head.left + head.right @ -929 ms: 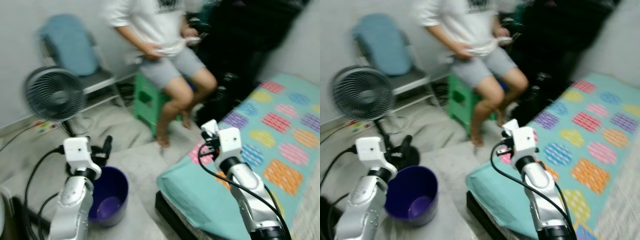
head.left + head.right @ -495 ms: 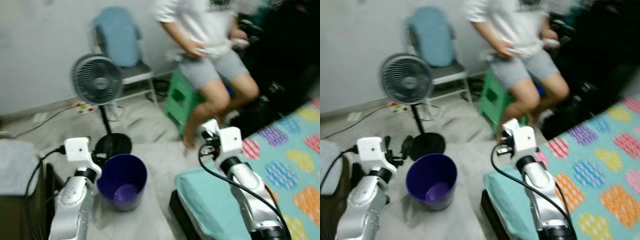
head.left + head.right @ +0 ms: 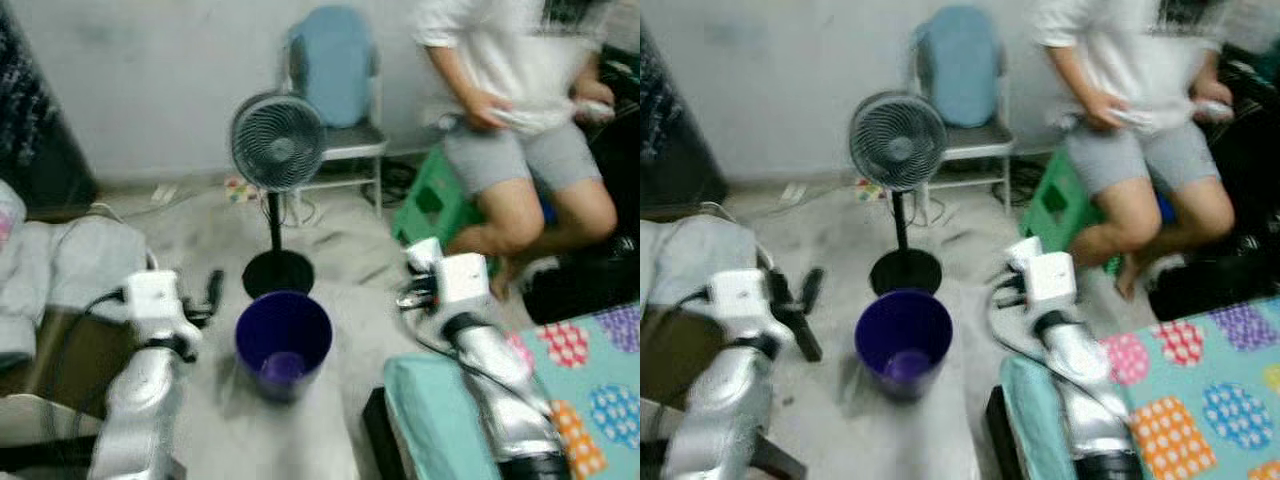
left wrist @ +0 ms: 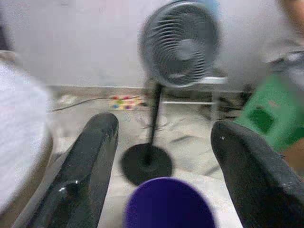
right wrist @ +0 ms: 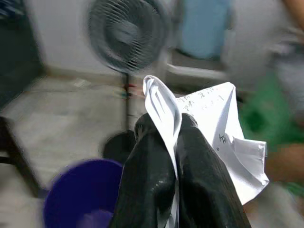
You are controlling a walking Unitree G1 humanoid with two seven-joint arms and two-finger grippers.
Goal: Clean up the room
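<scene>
Camera swings leftward (frames blurred); purple bin (image 3: 283, 343) now centred. Right gripper (image 5: 164, 137) pinches crumpled paper (image 5: 213, 128); left gripper (image 4: 161, 156) spread, empty.

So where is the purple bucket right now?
The purple bucket sits on the floor between the robot's two arms, just in front of the standing fan's round black base.

You're looking down at a purple bucket (image 3: 283, 343) on the floor, between the two silver arms — a standing fan (image 3: 277, 150) just behind it. A person (image 3: 520, 120) sits on a green stool (image 3: 432, 205) — right of a blue-backed chair (image 3: 335, 90).
</scene>
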